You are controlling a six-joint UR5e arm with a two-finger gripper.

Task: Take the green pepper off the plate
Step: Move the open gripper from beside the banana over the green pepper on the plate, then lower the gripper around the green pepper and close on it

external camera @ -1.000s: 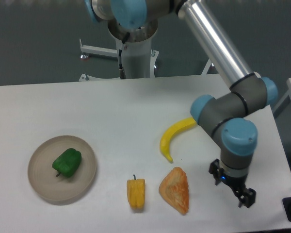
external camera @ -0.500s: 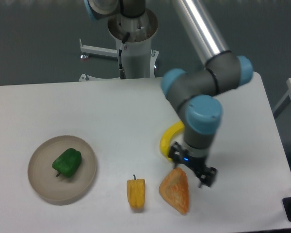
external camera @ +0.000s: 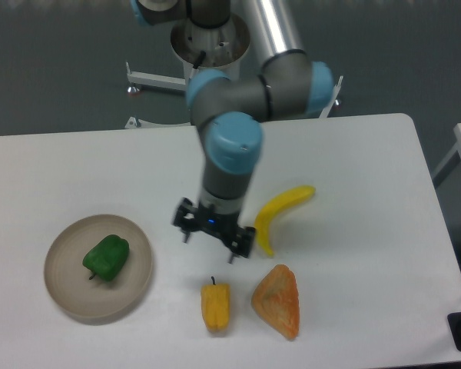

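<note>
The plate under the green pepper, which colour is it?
The plate is plain beige-grey, seen in the fixed camera view.

Green pepper [external camera: 106, 257] sits on plate [external camera: 61, 288]; gripper [external camera: 209, 249] hangs empty, fingers apart, beside banana [external camera: 276, 215], above yellow pepper [external camera: 216, 306].

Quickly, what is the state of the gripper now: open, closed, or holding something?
Gripper: open and holding nothing, between the plate and the banana; the green pepper lies on the plate.

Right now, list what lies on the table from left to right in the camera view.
plate with the green pepper → yellow-orange pepper → orange wedge → banana
</note>
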